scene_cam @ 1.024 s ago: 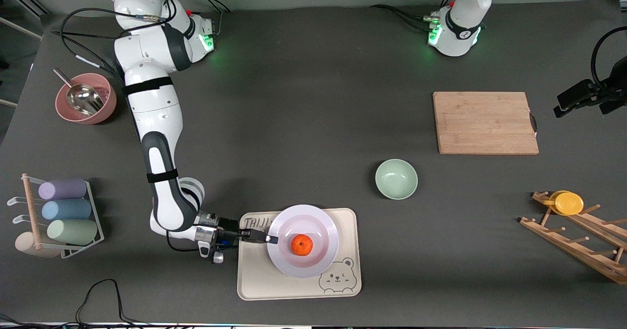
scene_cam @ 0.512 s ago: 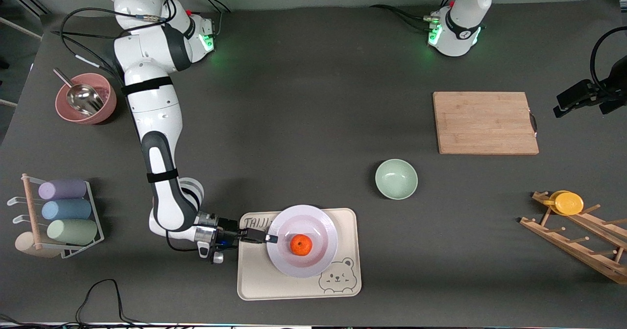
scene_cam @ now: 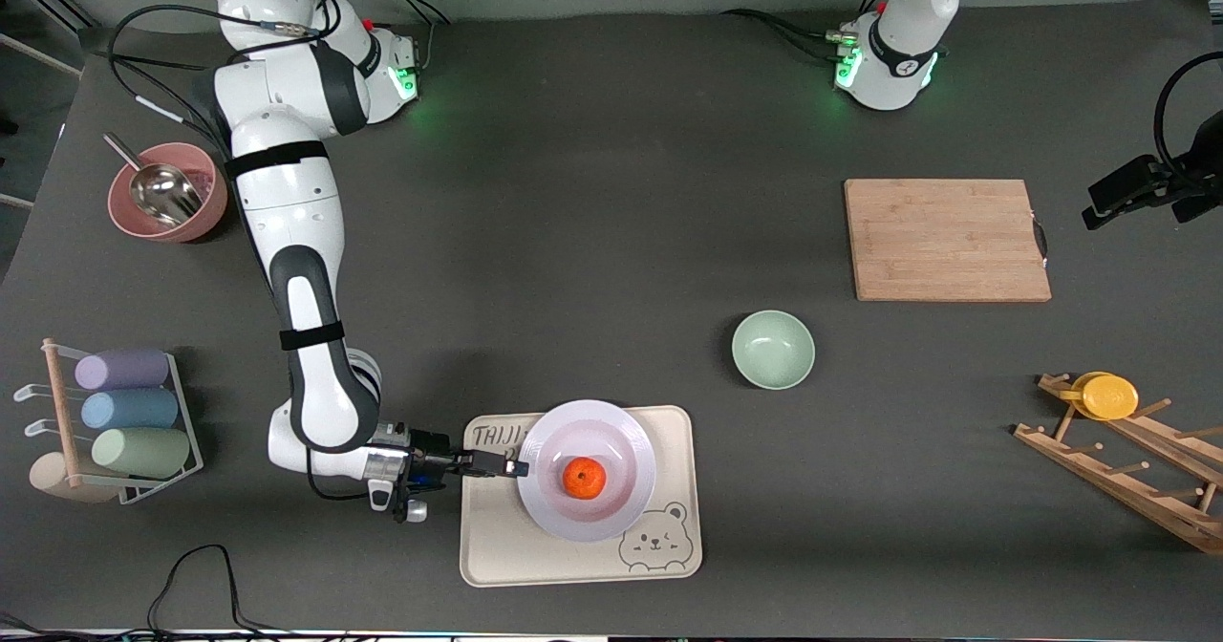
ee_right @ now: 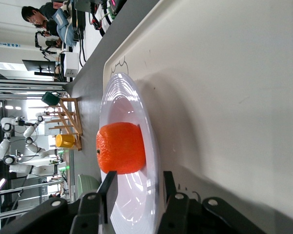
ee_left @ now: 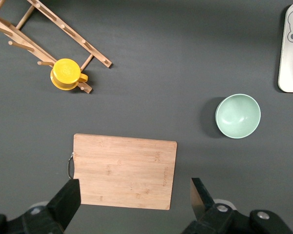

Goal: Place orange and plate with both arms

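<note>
The orange (scene_cam: 583,478) sits in the middle of the white plate (scene_cam: 626,427). The plate rests on the cream bear tray (scene_cam: 497,546) near the front camera. My right gripper (scene_cam: 511,466) is low at the plate's edge on the right arm's side. In the right wrist view its open fingers (ee_right: 139,174) straddle the plate's rim (ee_right: 132,200), with the orange (ee_right: 121,148) just past them. My left gripper (scene_cam: 1113,201) waits high over the left arm's end of the table. It is open and empty above the cutting board (ee_left: 124,170), as the left wrist view (ee_left: 133,183) shows.
A pale-green bowl (scene_cam: 773,349) stands between the tray and the wooden cutting board (scene_cam: 946,239). A wooden rack (scene_cam: 1127,460) holds a yellow mug (scene_cam: 1108,395). A pink bowl with a scoop (scene_cam: 167,191) and a cup rack (scene_cam: 124,413) stand at the right arm's end.
My right gripper has drawn back a little toward the right arm's end, so less of its fingers overlaps the plate. The plate and tray shifted slightly the same way. The left arm has not moved.
</note>
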